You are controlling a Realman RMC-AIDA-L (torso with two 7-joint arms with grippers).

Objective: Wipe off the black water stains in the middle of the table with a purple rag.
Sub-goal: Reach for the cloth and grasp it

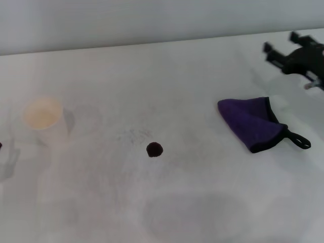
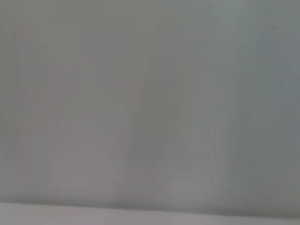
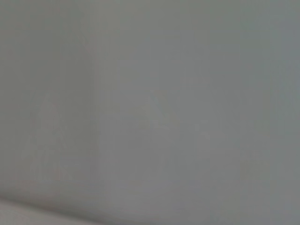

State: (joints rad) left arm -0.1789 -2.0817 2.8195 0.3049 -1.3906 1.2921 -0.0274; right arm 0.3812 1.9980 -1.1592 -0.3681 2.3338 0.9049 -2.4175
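The black water stain (image 1: 154,149) is a small round dark blot near the middle of the white table (image 1: 202,202). The purple rag (image 1: 250,123) lies folded to its right, its black loop pointing to the right edge. My right gripper (image 1: 280,43) hovers at the far right, beyond the rag and apart from it, its fingers spread and empty. Of my left arm only a dark sliver (image 1: 1,146) shows at the left edge. Both wrist views show only plain grey surface.
A paper cup (image 1: 44,119) stands on the left side of the table. A faint grey speckled smudge (image 1: 134,134) lies just beyond the stain. The table's far edge meets a pale wall (image 1: 152,20).
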